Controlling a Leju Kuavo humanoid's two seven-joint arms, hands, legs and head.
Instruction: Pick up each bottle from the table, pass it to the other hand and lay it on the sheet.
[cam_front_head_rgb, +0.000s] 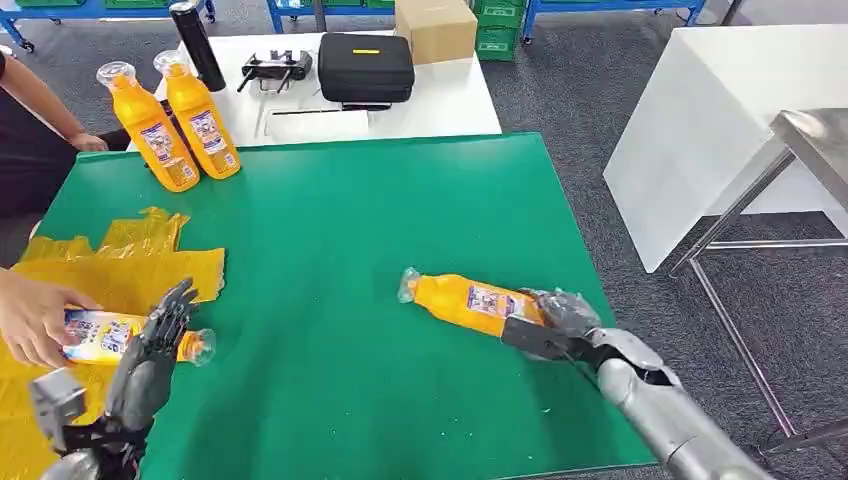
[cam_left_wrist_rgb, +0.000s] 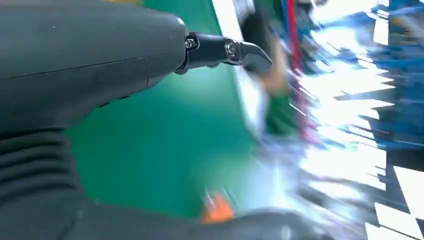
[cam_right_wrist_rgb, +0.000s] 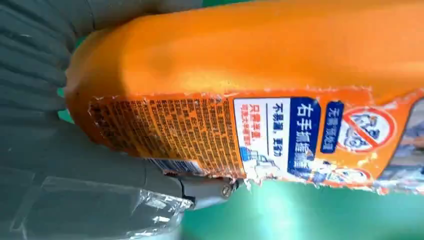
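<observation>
From the head view the right hand (cam_front_head_rgb: 555, 325) grips the base of an orange bottle (cam_front_head_rgb: 470, 298) lying on the green tabletop (cam_front_head_rgb: 330, 250); the right wrist view adds its torn, glossy label (cam_right_wrist_rgb: 280, 137). The left hand (cam_front_head_rgb: 150, 350), fingers spread and empty, hovers by another bottle (cam_front_head_rgb: 115, 335) a person's hand (cam_front_head_rgb: 30, 318) holds on the crinkled yellow sheet (cam_front_head_rgb: 130, 270). Two bottles (cam_front_head_rgb: 175, 120) stand upright at the far edge.

Orange bottle (cam_front_head_rgb: 470, 298) lying on side, centre-right of frame, cap end left, base in right hand (cam_front_head_rgb: 560, 318). Second bottle (cam_front_head_rgb: 120, 337) lying on yellow sheet (cam_front_head_rgb: 130, 275), lower left. Two more bottles (cam_front_head_rgb: 150, 128) (cam_front_head_rgb: 203, 118) upright, upper left, side by side.
</observation>
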